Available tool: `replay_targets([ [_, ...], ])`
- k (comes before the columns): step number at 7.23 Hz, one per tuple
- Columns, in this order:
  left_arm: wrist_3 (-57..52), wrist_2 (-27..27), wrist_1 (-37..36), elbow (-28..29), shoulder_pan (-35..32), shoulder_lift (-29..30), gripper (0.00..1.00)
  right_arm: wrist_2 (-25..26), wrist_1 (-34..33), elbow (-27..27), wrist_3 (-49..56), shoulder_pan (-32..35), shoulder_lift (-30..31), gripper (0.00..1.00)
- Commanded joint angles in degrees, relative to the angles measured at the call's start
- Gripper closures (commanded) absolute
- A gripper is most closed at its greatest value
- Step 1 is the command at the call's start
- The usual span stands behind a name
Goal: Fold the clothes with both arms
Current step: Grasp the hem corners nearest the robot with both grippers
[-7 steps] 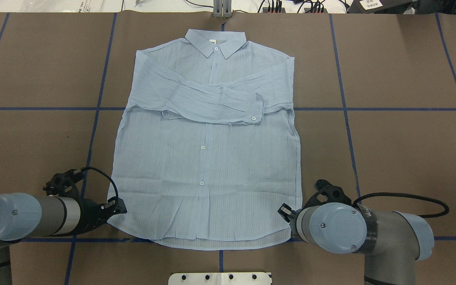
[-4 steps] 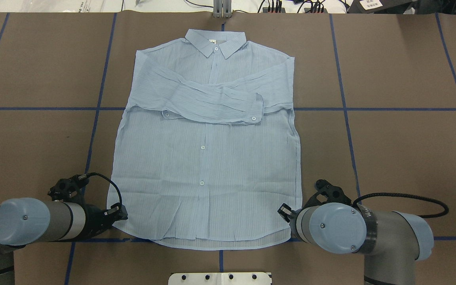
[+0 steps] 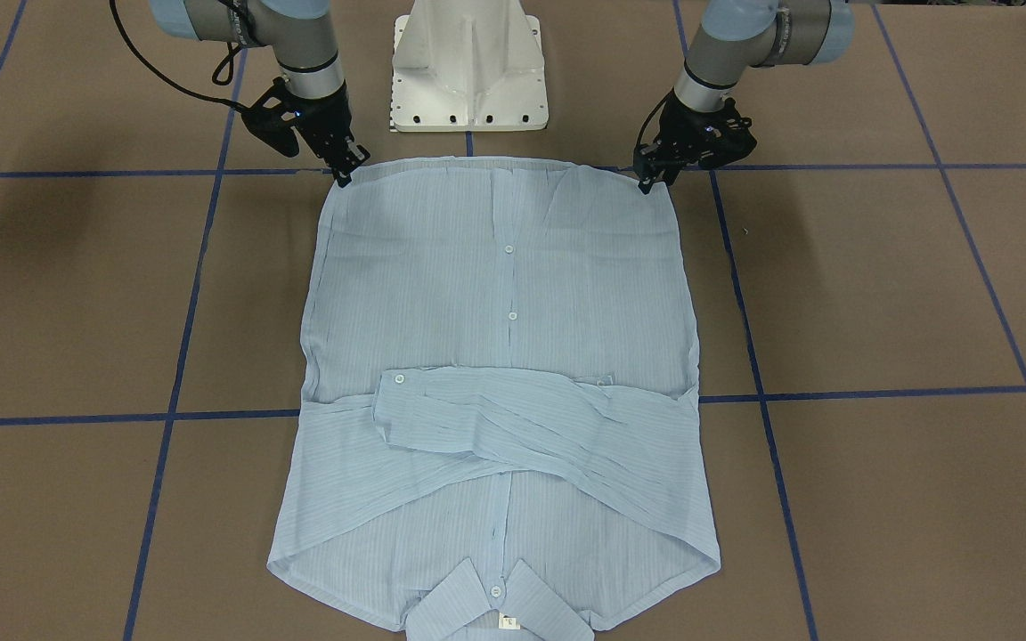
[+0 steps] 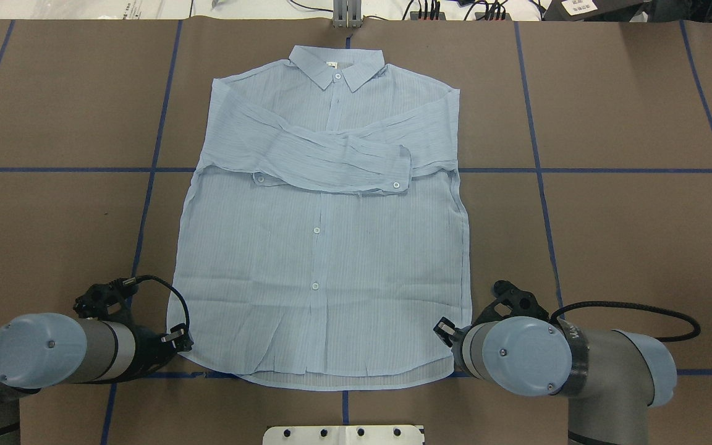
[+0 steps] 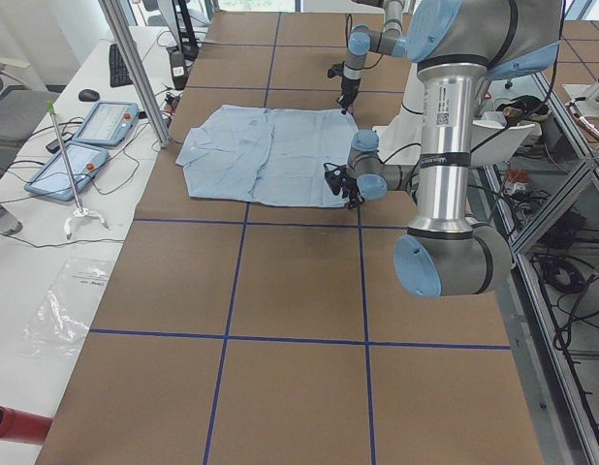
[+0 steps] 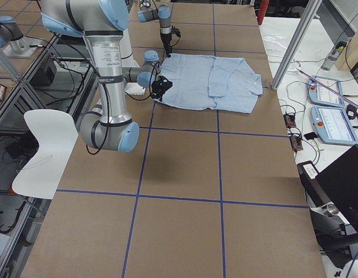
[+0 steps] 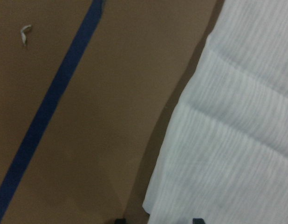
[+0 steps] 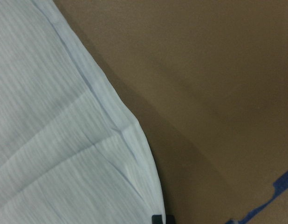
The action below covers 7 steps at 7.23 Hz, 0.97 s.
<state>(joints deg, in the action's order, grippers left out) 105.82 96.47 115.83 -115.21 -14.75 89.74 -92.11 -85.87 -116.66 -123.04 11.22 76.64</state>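
The pale-blue striped shirt [image 4: 325,247] lies flat on the brown table, buttons up. Its collar [image 4: 336,65] is at the far side and both sleeves are folded across the chest. My left gripper [image 3: 648,181] is at the hem corner on its side. In the left wrist view its two fingertips [image 7: 197,220] stand apart, open, with the shirt's corner [image 7: 155,205] between them. My right gripper [image 3: 344,174] is at the other hem corner. In the right wrist view its tips [image 8: 158,218] show as one dark block on the shirt's edge [image 8: 134,154], shut on it.
Blue tape lines [image 4: 146,204] cross the brown table cover. The white pedestal base [image 3: 468,71] stands just behind the hem. A metal post [image 4: 347,15] is at the far edge. Tablets [image 5: 86,136] lie on a side bench. A white chair [image 6: 48,145] stands beside the robot.
My left arm has shifted slightly toward the robot, still at the hem corner. The right arm and the shirt have not moved.
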Motion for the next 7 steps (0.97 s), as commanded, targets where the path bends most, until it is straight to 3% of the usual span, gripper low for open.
replay_targets([
  [1,0.00,-1.11,-0.78,-0.36,0.08,0.00,0.55,0.09,0.00,0.12,-0.09,-0.06,0.00,1.00],
  [2,0.00,-1.29,-0.78,-0.88,0.08,0.00,0.65,0.09,0.00,0.12,-0.09,-0.06,0.00,1.00],
  [3,0.00,-2.16,-1.30,-2.28,0.08,-0.09,0.89,0.09,0.00,0.20,-0.09,-0.14,0.00,1.00],
  [4,0.00,-2.25,-3.57,-2.91,0.08,0.00,1.00,0.18,0.00,0.38,-0.09,-0.23,0.09,1.00],
  [7,0.00,-2.25,-4.65,-3.26,0.17,0.00,1.00,0.35,0.00,0.64,-0.09,-0.32,0.00,1.00],
])
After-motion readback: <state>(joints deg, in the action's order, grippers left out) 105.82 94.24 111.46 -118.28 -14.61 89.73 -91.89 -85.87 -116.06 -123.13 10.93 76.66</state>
